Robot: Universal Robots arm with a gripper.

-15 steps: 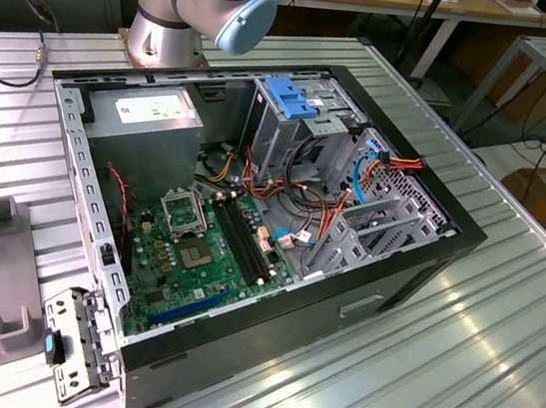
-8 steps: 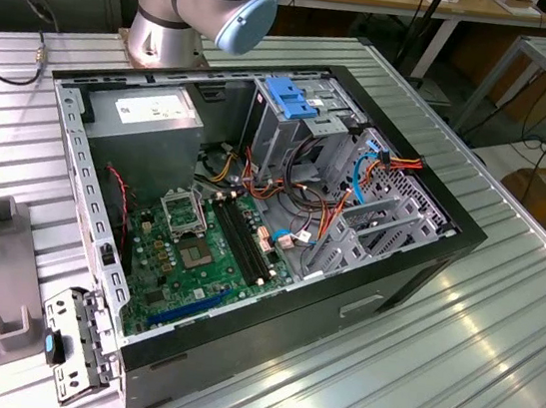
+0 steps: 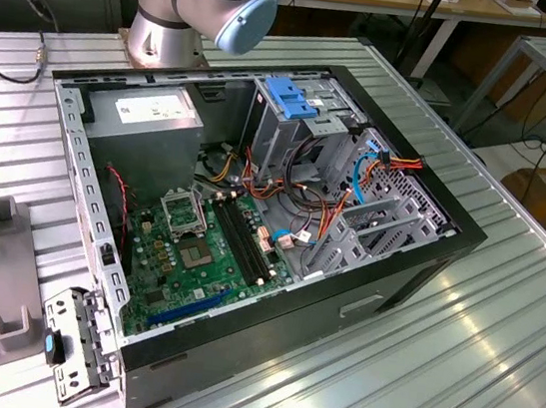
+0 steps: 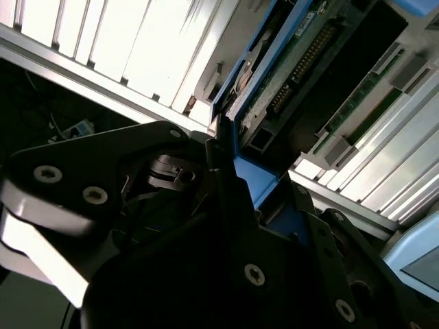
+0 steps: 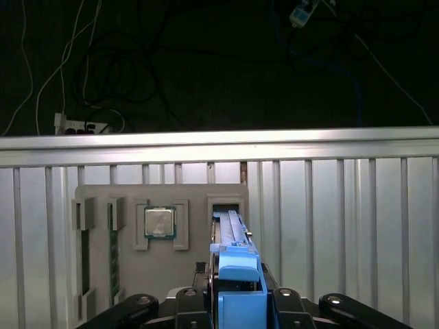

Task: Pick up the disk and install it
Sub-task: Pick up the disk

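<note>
The disk (image 5: 230, 226) hangs clear above the grey parts holder (image 5: 192, 195) on the slatted table (image 5: 343, 226), and the gripper (image 5: 237, 291) appears clamped narrowly on the disk's blue carrier frame (image 5: 239, 267).

An open computer case (image 3: 232, 360) lies on the ribbed aluminium table (image 3: 472, 371) — green motherboard (image 3: 195, 264) near, grey power supply (image 3: 149, 112) far, toward the exterior view's left. In the first wrist view, a grey fixture plate (image 5: 171, 274) holds a processor chip (image 5: 159, 223).
</note>
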